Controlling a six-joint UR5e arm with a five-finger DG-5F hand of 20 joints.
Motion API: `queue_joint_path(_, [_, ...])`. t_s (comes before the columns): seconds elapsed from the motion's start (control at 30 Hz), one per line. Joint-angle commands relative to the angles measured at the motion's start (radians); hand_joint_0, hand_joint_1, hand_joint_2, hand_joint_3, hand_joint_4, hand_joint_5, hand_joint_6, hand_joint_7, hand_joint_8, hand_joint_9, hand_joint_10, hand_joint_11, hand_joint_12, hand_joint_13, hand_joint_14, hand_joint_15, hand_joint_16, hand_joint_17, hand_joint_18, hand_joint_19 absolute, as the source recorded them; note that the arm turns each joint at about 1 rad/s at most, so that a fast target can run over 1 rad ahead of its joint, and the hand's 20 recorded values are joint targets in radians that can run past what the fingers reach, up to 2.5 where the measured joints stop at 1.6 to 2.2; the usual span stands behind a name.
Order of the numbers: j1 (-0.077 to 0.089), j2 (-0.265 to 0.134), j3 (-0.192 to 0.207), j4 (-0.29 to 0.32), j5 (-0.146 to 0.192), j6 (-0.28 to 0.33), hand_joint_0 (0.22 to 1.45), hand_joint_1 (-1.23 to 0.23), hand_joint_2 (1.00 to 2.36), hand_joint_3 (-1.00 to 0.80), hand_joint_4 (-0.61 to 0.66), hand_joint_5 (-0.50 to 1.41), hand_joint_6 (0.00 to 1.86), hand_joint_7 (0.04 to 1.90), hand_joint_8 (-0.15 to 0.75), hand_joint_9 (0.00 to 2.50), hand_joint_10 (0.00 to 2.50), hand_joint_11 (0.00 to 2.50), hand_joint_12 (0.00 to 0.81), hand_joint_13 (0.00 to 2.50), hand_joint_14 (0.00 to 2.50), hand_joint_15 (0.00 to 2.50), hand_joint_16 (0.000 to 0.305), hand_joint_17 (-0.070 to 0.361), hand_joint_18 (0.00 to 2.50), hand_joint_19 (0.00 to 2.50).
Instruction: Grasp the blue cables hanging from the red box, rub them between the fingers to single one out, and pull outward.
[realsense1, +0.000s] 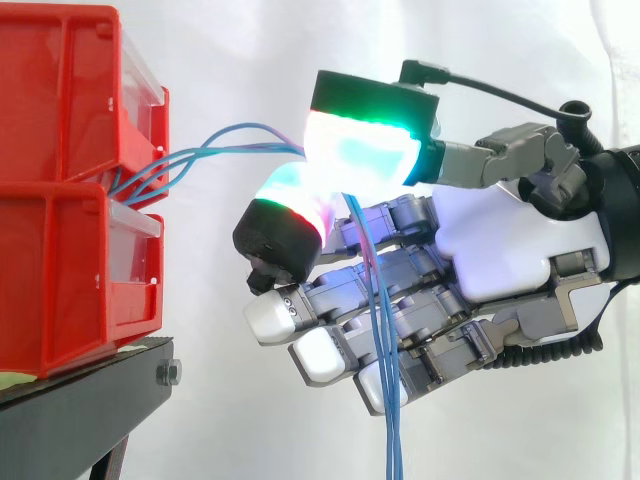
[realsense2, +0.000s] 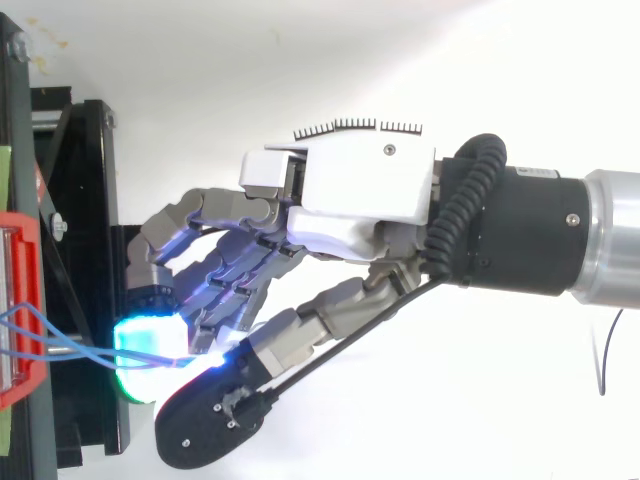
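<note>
Several thin blue cables (realsense1: 215, 145) come out between the two stacked red bins (realsense1: 70, 180) and run right to my hand (realsense1: 500, 250). The thumb pad (realsense1: 365, 145), glowing green and cyan, and a fingertip pad (realsense1: 290, 205) pinch the cables between them. Past the pinch the cables drop straight down in front of the other fingers (realsense1: 385, 400). In the top view the cables (realsense2: 60, 345) run from the bin's edge (realsense2: 20, 300) to the glowing pinch (realsense2: 150, 345). The remaining fingers are half curled, with white pads.
The bins stand on a black stand (realsense1: 90, 400) with a bolt on its front. A white curtain hangs behind. In the top view the stand's black frame (realsense2: 95, 230) lies just left of the fingertips.
</note>
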Motion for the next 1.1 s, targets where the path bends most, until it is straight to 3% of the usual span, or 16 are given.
queue_joint_path(0.0, [0.000,0.000,-0.001,0.001,0.000,0.000,0.52,-0.89,1.00,-0.50,0.09,-0.18,0.90,0.97,0.258,0.70,0.01,0.36,0.370,0.77,0.02,0.51,0.047,0.106,0.76,0.51])
queue_joint_path(0.2, [0.000,0.000,-0.001,0.001,-0.003,0.000,0.38,-0.84,1.00,-0.50,0.14,-0.16,0.90,0.94,0.318,0.76,0.01,0.35,0.428,0.82,0.02,0.52,0.058,0.129,0.83,0.49])
queue_joint_path(0.5, [0.000,0.000,-0.001,0.000,-0.002,0.003,0.62,-0.79,1.00,-0.47,0.08,-0.16,0.89,1.06,0.263,0.76,0.01,0.36,0.362,0.78,0.02,0.54,0.044,0.099,0.72,0.58])
queue_joint_path(0.7, [0.000,0.000,-0.001,0.000,-0.002,0.003,0.68,-0.86,1.01,-0.34,0.00,-0.16,0.90,1.15,0.261,0.75,0.01,0.35,0.359,0.79,0.02,0.53,0.044,0.098,0.73,0.55])
queue_joint_path(0.93, [0.000,0.000,-0.001,0.000,0.000,0.002,0.76,-0.93,1.00,-0.50,0.00,-0.18,0.91,1.09,0.247,0.69,0.01,0.35,0.355,0.76,0.02,0.51,0.044,0.099,0.73,0.49])
queue_joint_path(1.07, [-0.002,0.000,-0.001,0.000,-0.002,-0.001,0.70,-0.94,1.00,-0.50,0.07,-0.17,0.90,1.02,0.242,0.68,0.01,0.34,0.354,0.75,0.02,0.52,0.044,0.099,0.73,0.50])
